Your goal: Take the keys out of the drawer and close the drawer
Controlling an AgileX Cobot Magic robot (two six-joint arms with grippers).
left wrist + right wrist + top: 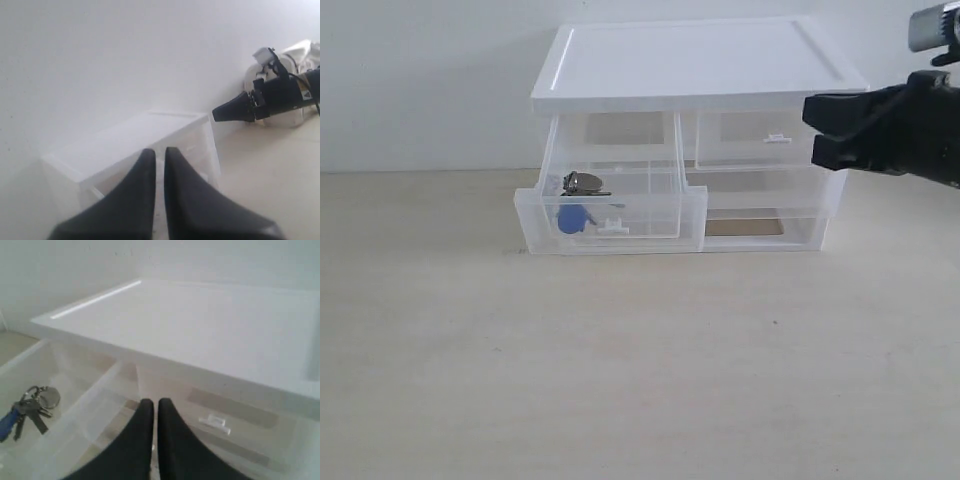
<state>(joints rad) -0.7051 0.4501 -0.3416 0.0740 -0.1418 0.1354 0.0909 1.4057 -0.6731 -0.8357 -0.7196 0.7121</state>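
Note:
The drawer [692, 214], the left one of the unit's top pair, stands pulled out toward the front. The keys [581, 199] lie inside it at its left end, grey tag above the blue fob. In the right wrist view the keys [29, 408] rest on the floor of the open drawer [93, 391]. My right gripper [813, 130] hovers shut and empty in front of the unit's upper right corner, apart from the drawer; its black fingers [145, 415] press together. My left gripper [160, 151] is shut and empty beside the unit, and the exterior view does not show it.
The drawer unit [700, 60] has a flat white top and stands against a white wall on a pale wooden table [620, 380]. The matching right small drawer [760, 140] is pushed in, with a full-width drawer [770, 225] below. The left wrist view shows the right arm [280, 97].

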